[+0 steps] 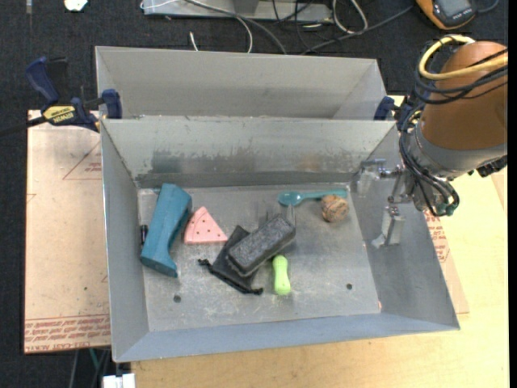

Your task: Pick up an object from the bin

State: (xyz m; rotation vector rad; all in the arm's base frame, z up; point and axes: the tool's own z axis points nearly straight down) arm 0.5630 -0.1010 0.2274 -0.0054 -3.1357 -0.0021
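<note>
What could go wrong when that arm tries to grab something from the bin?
The gripper hangs close to the bin's right wall, so it might scrape it going down. The nearest things, a brown lump and a teal spoon, lie nearly touching; reaching for one could knock the other. The lump looks round and might roll away.

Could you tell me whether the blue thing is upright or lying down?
Lying down: the blue thing rests lengthwise on the bin floor, beside a pink triangle.
</note>
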